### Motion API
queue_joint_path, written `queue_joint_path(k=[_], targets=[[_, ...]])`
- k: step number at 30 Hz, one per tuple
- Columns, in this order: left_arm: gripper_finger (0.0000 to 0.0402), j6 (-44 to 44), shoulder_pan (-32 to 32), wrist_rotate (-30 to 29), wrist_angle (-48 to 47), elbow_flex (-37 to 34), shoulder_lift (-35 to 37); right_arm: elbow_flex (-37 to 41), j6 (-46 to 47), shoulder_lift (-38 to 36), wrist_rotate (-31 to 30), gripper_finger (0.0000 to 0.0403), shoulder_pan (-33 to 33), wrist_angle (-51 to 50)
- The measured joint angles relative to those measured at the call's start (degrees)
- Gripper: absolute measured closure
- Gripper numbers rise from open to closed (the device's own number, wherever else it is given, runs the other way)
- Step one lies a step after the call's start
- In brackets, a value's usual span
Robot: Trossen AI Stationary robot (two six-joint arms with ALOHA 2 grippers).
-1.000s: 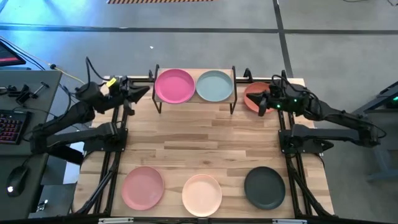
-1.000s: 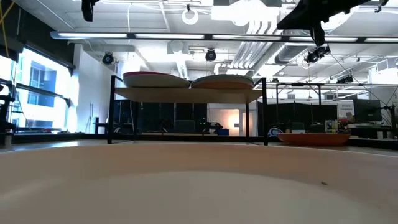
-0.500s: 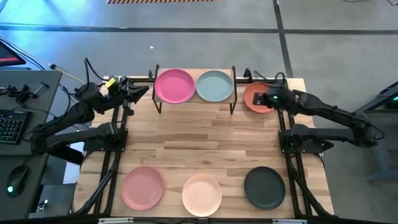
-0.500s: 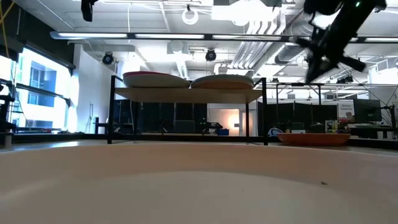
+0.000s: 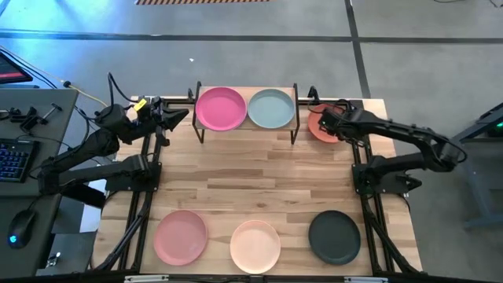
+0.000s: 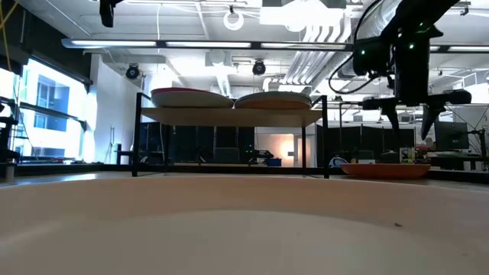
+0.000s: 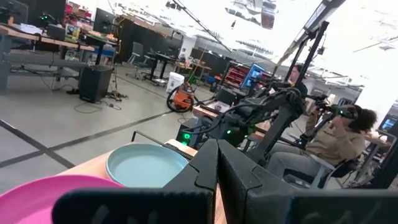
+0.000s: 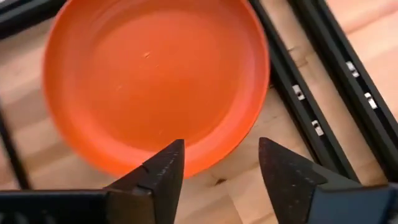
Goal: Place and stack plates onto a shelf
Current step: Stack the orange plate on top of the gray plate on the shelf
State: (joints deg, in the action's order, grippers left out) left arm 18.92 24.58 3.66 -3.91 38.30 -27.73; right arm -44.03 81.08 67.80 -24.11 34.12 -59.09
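Dropping and turning over the last second, the right tool [image 5: 327,124] now hangs directly above the orange plate [image 5: 322,124], fingers spread and pointing down; a moment ago it was higher up, shut and pointing sideways. That suggests the pick of this plate is about to start, with the rim nearest the fingers as the likely hold.

Nearest the low camera, at the table's [image 5: 259,181] 6 o'clock edge, lie the dusty pink plate [image 5: 180,237], cream-peach plate [image 5: 255,244] and black plate [image 5: 334,236], all round, shallow and matte. Farther off at 12 o'clock, the shelf [image 5: 297,118], pale wood on thin black legs, carries the hot pink plate [image 5: 219,108] and grey-teal plate [image 5: 271,108] side by side. The left tool [image 5: 177,116], clenched, waits unmoved at 10 o'clock.
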Motion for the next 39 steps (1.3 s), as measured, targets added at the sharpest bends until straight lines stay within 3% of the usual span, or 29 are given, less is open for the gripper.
queue_joint_path(k=[5,10,17,23,35,39], targets=[[0.0401,0.0,0.0,0.0,-0.1,0.0,0.0,3.0,3.9,0.2,1.6,0.0204,1.5,0.9],[0.0401,-0.6,0.0,0.0,-0.1,0.0,0.0,13.0,10.9,-7.9,5.7,0.0214,1.6,5.1],[0.0401,-0.1,0.0,0.0,-0.1,0.0,0.0,19.5,15.3,-16.6,3.6,0.0232,3.3,14.4],[0.0401,0.5,0.0,0.0,-0.2,0.0,0.0,19.6,15.9,-13.6,2.2,0.0236,6.1,20.0],[0.0401,2.9,0.0,0.0,-0.1,0.0,0.0,19.6,14.9,-4.0,6.8,0.0236,10.2,25.4],[0.0402,3.4,0.0,0.0,-0.1,0.0,0.0,19.6,14.9,-2.5,6.8,0.0261,10.2,25.5]])
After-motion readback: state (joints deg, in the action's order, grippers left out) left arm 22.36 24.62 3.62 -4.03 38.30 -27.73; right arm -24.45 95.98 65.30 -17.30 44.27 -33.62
